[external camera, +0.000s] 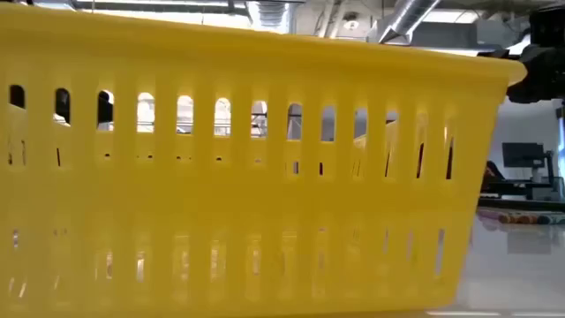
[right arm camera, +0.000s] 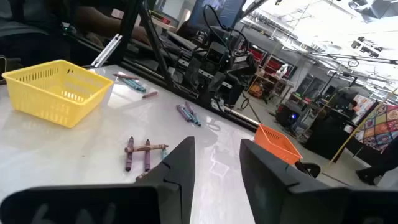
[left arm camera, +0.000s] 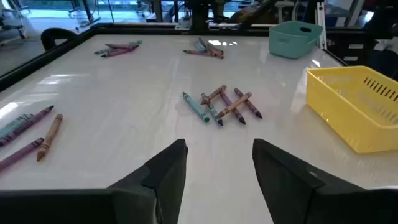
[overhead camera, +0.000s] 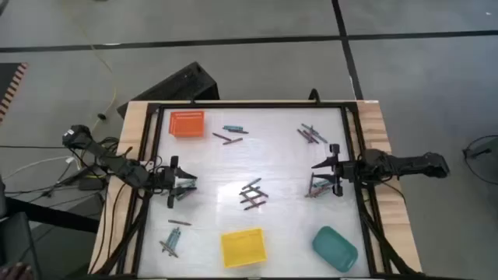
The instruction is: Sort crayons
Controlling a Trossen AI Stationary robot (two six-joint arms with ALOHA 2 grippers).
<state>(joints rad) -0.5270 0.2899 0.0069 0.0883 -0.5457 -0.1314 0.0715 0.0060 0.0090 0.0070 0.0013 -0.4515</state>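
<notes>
Crayons (overhead camera: 252, 194) lie in scattered little heaps all over the desk (overhead camera: 280, 163): one crossed pile in the middle, one near the orange tray (overhead camera: 187, 124), one toward the far right corner, one low on my left by the yellow tray (overhead camera: 243, 246), and a few right under each of my arms. None sits in a tray as far as I can see.

My left gripper (left arm camera: 214, 168) hangs just above the desk at the left edge, fingers spread and empty, looking straight at the middle pile (left arm camera: 222, 106). My right gripper (right arm camera: 216, 163) hovers at the right edge, fingers apart too, nothing between them, with a few crayons just ahead (right arm camera: 142, 152).

I judge the sorting has barely begun, so the job now is a clean single pick. In that crossed pile I'd take an outer stick, the teal one on the edge, not one pinned under others. Come down with fingers straddling it across its width, close gently so it doesn't roll, lift straight. The teal tray (overhead camera: 335, 247) looks its likely home.
</notes>
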